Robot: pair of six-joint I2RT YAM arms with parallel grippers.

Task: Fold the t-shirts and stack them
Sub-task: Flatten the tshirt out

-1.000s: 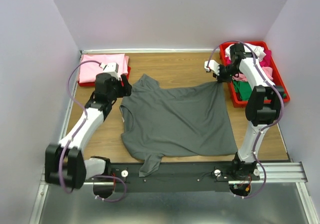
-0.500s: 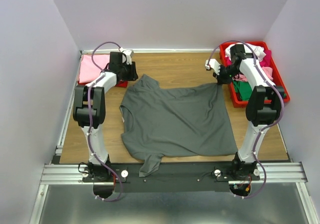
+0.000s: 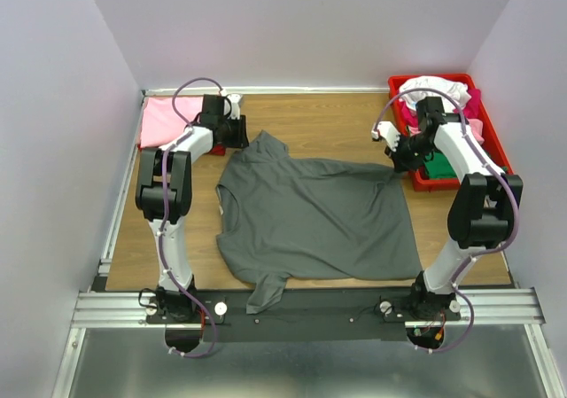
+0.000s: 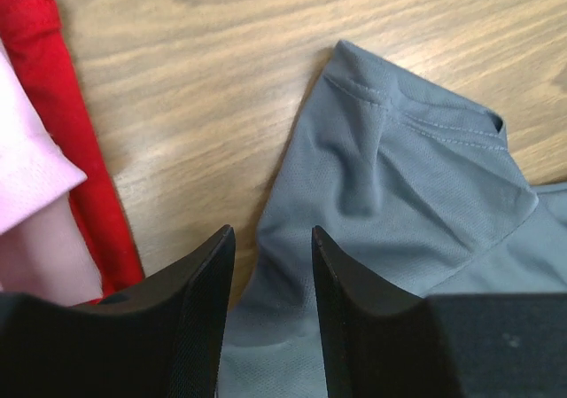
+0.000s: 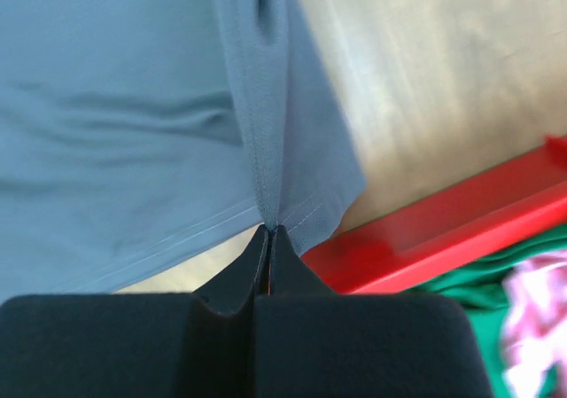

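Note:
A large dark grey t-shirt (image 3: 314,221) lies spread on the wooden table, its neck toward the left. My right gripper (image 3: 396,159) (image 5: 268,230) is shut on the shirt's hem at the far right corner (image 5: 292,194), right beside the red tray. At the far left, my left gripper (image 3: 241,132) (image 4: 273,231) stands open over the edge of the grey sleeve (image 4: 416,194); cloth lies under the gap between its fingers (image 4: 199,309). A folded pink t-shirt (image 3: 168,119) (image 4: 27,176) rests at the back left.
A red tray (image 3: 443,183) (image 5: 443,230) at the back right holds several crumpled shirts, among them green (image 5: 514,327), pink and white. Another red tray (image 4: 89,194) lies under the pink shirt. Walls close in on three sides.
The left arm has come down toward the shirt's far left sleeve, and its jaws have narrowed. The right gripper has drawn the hem corner rightward and nearer.

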